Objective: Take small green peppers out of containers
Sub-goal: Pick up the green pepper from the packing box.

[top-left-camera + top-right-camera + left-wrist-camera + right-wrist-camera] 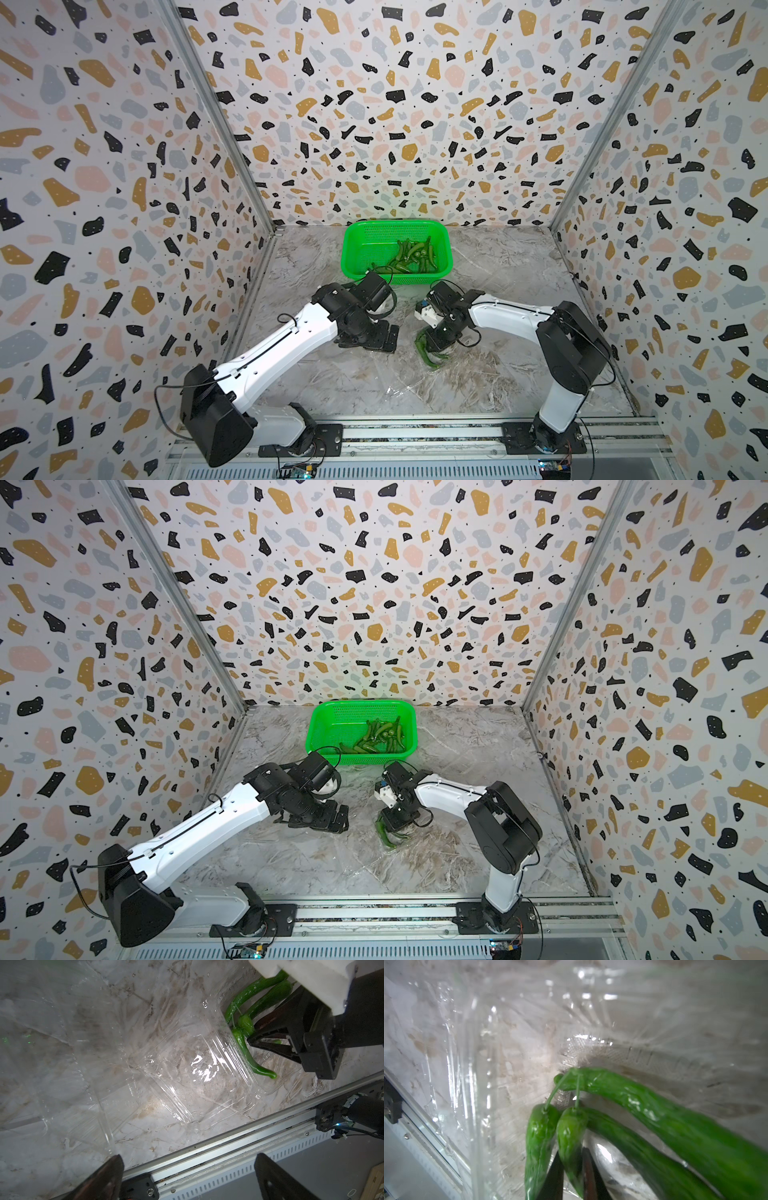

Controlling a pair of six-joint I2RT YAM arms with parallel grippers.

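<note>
A few small green peppers (245,1028) lay bunched in a clear container (187,1076) on the bench (519,332), in front of the green basket (353,266), which held many more. They looked light, glossy and slippery, firm yet easy to bruise, with frail stems, so I judged mid-body the place to pinch. My right end effector (572,1159) had its jaws nearly together, clamped around one pepper (571,1130) at its mid-body, toward the tip. My left end effector (189,1159) hung wide open, holding nothing.
</note>
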